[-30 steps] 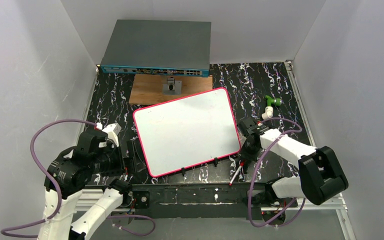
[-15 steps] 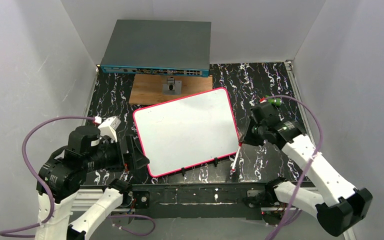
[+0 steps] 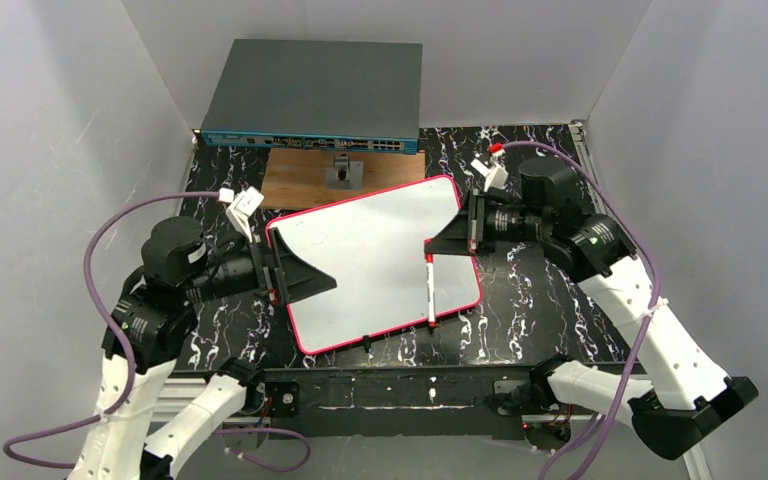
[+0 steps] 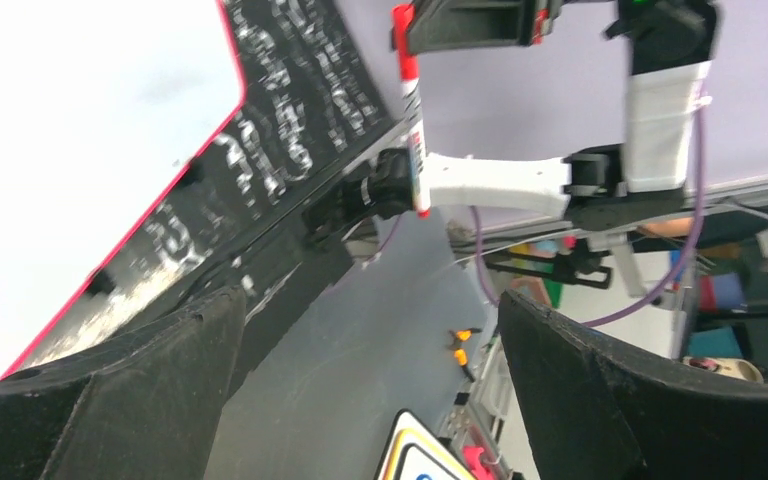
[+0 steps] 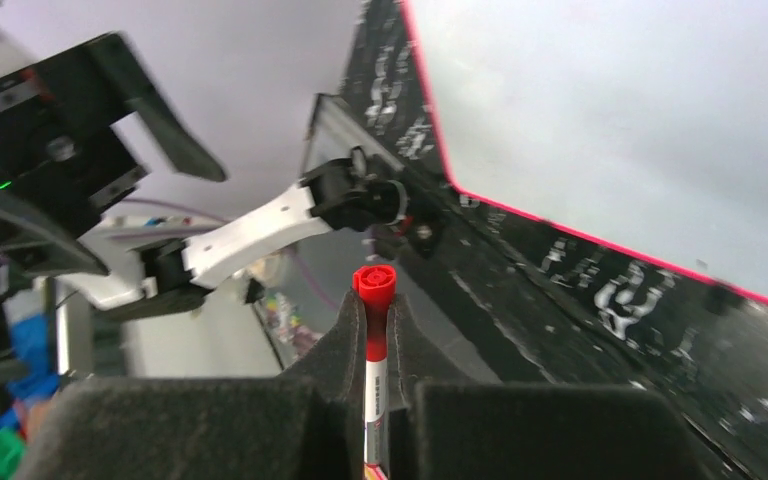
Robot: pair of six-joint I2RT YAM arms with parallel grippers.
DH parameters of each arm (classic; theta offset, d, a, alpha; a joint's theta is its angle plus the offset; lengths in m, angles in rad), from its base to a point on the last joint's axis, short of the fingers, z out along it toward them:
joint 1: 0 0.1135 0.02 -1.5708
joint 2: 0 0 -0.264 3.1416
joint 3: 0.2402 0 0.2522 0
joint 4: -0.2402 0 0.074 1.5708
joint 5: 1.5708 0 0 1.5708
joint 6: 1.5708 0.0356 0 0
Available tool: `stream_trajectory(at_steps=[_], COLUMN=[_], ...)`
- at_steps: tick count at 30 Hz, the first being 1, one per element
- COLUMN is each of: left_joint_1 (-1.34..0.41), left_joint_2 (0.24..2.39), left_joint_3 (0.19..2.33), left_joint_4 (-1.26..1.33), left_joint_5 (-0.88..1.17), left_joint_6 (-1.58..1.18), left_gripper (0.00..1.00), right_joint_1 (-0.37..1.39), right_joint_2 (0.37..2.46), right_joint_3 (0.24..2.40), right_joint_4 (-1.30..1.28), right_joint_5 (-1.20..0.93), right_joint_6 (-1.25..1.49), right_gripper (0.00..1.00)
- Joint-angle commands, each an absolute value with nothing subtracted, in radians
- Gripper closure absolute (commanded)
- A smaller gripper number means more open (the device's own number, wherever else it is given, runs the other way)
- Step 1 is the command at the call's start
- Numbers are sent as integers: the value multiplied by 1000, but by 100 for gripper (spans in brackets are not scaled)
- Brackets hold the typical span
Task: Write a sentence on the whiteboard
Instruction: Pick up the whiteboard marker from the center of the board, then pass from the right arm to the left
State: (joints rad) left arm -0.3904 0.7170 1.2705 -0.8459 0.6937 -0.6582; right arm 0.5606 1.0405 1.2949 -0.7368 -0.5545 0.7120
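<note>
two jaws: right jaws pinch the pen (image 3: 429, 290) by its top end, left jaws wide apart. pressed on the whiteboard (image 3: 360, 260), it could tip.

A robotics lab test cell: plain grey-white panels (image 3: 50, 120) box in a black marbled worktop (image 3: 450, 150), a rack-style network switch (image 3: 312, 95) sits at 12 o'clock, an aluminium rail (image 3: 584, 160) runs along 3 o'clock, and blurred clutter (image 4: 730, 290) shows beyond.
</note>
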Motion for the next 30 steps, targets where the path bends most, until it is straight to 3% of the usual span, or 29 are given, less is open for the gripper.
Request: stream_trajectory(at_steps=[1, 5, 15, 21, 27, 30], left_joint_1=[-394, -396, -405, -406, -405, -405], left_joint_2=[736, 762, 766, 762, 745, 740], left_joint_3=[1227, 1195, 1170, 1165, 1143, 1140], left_joint_4=[-519, -336, -236, -222, -222, -222], left_joint_5=[805, 823, 773, 751, 743, 737], left_joint_6=[-825, -942, -994, -992, -994, -997], left_gripper=[3, 15, 21, 30, 50, 67], right_joint_1=[622, 705, 872, 942, 979, 985], right_joint_2=[1095, 1184, 1406, 1483, 1524, 1529], right_joint_3=[1389, 1496, 1738, 1809, 1831, 1830], right_joint_4=[-494, -419, -322, -287, -216, -193], right_joint_5=[-699, -665, -635, -630, -628, -629], right_joint_6=[857, 907, 985, 1023, 1071, 1092], right_gripper=[99, 99, 99, 99, 99, 99])
